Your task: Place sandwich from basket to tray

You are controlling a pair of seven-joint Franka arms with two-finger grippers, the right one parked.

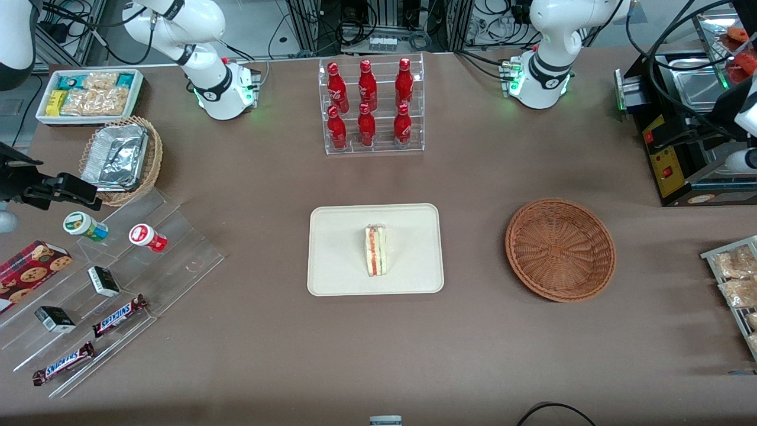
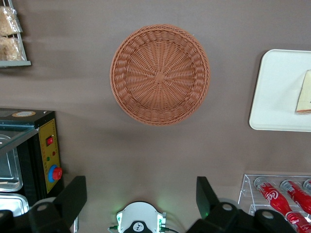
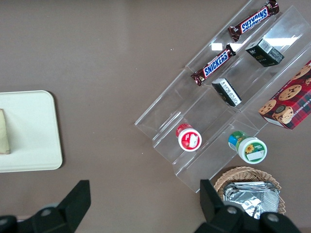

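Note:
The sandwich (image 1: 376,249) is a white bread wedge with a red and pale filling edge, and it lies on the cream tray (image 1: 331,236) in the middle of the table. The reddish-brown woven basket (image 1: 560,248) stands beside the tray toward the working arm's end and holds nothing. My left gripper (image 2: 141,187) is open and empty, high above the table, with the basket (image 2: 159,75) below it. The tray (image 2: 277,92) and a corner of the sandwich (image 2: 305,94) also show in the left wrist view.
A clear rack of red bottles (image 1: 372,106) stands farther from the camera than the tray. A black appliance (image 1: 680,148) and a rack of snack packets (image 1: 736,278) lie toward the working arm's end. A clear stand with snacks (image 1: 106,284), a foil-lined basket (image 1: 121,157) and a white bin (image 1: 89,94) lie toward the parked arm's end.

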